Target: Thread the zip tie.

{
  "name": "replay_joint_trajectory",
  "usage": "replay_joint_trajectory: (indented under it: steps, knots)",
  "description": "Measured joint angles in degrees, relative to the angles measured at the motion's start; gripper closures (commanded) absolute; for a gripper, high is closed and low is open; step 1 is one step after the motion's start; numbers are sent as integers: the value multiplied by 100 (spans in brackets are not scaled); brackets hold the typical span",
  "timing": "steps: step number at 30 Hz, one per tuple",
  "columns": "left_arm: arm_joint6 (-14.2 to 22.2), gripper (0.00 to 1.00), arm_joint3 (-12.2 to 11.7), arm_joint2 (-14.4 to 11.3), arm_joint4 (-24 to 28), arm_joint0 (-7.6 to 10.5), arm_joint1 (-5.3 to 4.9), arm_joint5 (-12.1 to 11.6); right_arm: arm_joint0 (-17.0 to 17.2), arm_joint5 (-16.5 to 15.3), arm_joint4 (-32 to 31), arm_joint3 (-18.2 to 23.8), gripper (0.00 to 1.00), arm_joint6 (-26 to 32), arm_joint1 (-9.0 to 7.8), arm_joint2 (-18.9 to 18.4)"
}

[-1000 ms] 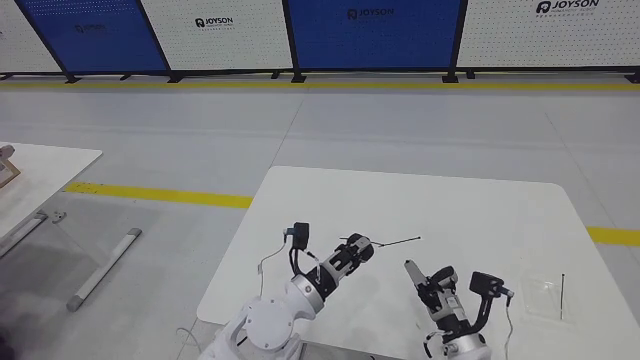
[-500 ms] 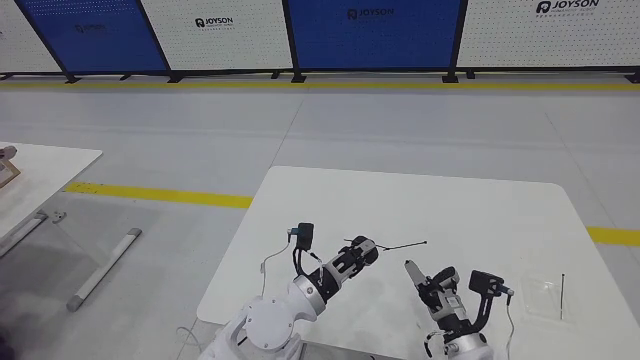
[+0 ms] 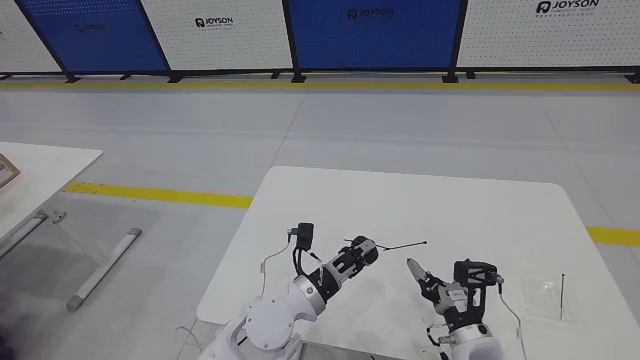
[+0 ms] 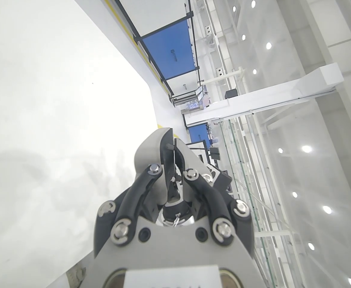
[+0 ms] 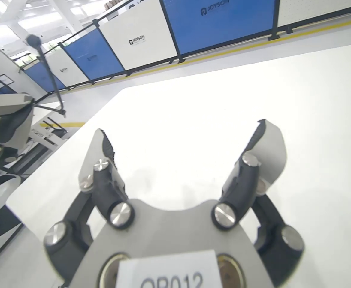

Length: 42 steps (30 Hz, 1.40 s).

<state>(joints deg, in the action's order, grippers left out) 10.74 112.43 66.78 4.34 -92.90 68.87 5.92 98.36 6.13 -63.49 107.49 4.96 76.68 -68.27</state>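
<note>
Pinching the zip tie (image 3: 400, 247) in the left gripper (image 4: 171, 142), fingers closed tight on the thin strap. Pointing its free length toward 3 o'clock in the top view, above the white table (image 3: 480, 200). Hanging the right gripper (image 5: 181, 128) at about 4 o'clock from the left one, near the strap's tip, fingers spread wide, gripping nothing, touching nothing.

The right end effector (image 3: 416, 266) has rolled about its wrist.
</note>
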Motion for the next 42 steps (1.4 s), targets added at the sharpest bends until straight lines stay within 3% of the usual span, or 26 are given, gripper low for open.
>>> replay_joint_trajectory:
  steps: [13,16,23,42]
  knots:
    - [0,100,0,0,0,0,0,0,1,-33,37,-4,0,3,-1,-2]
    - [-6,100,-2,-7,25,8,2,-7,-64,-110,-271,-24,0,163,-20,31]
    - [24,100,65,-43,230,61,12,36,-242,-649,-684,119,0,866,-75,102]
    - [15,100,62,-46,256,68,14,28,-243,-637,-670,131,0,888,-77,89]
